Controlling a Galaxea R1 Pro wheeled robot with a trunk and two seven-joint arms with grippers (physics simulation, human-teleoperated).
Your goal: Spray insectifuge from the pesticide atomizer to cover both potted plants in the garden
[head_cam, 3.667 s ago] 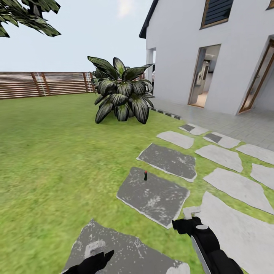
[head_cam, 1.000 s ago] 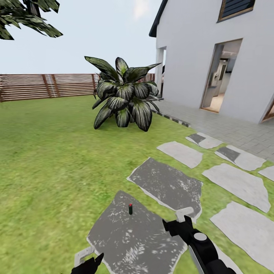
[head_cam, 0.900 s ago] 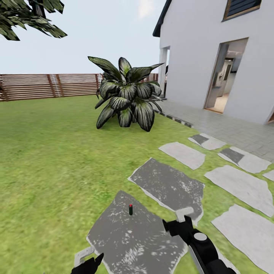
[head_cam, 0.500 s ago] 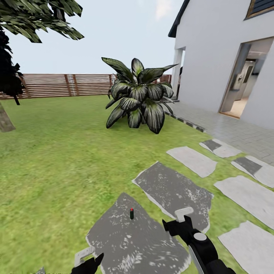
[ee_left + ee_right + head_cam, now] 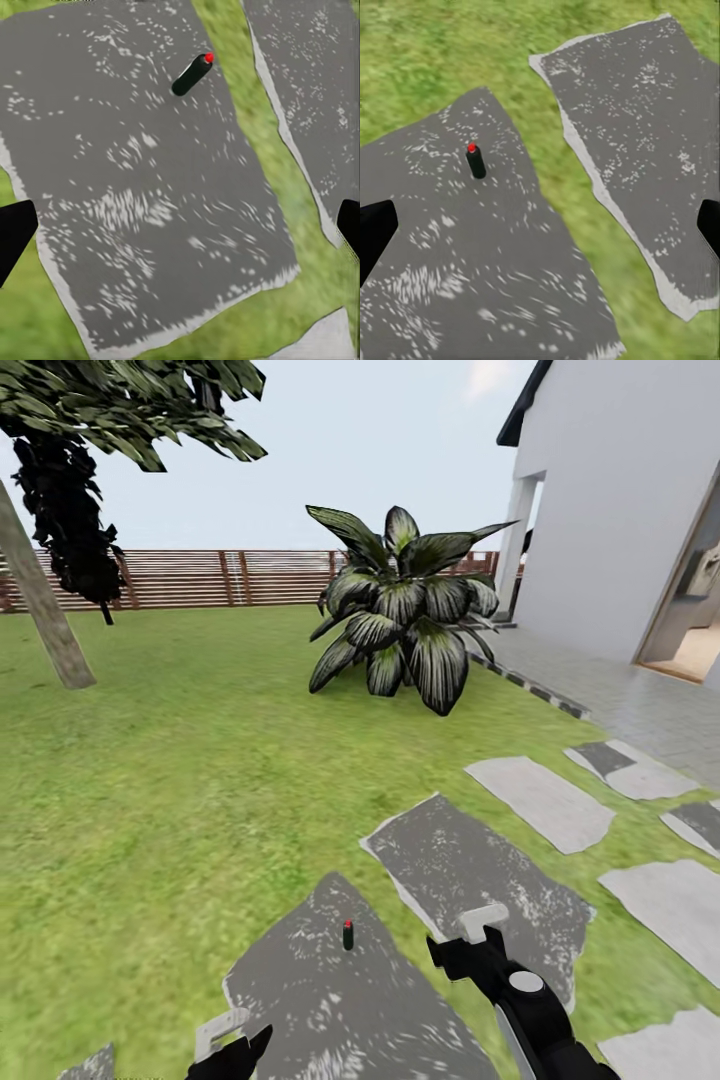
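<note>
Grey paving slab (image 5: 330, 1000) holds upright atomizer (image 5: 348, 934); plant (image 5: 405, 610) in head view, both grippers' fingers spread.

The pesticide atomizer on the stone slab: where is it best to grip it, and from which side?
Probably grip the pesticide atomizer around its dark body, below the red tip, coming from the side. It stands upright and alone on the slab, with bare stone all around.

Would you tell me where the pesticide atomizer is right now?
The pesticide atomizer stands upright on the dark paving stone low in the head view, ahead between both grippers.
</note>
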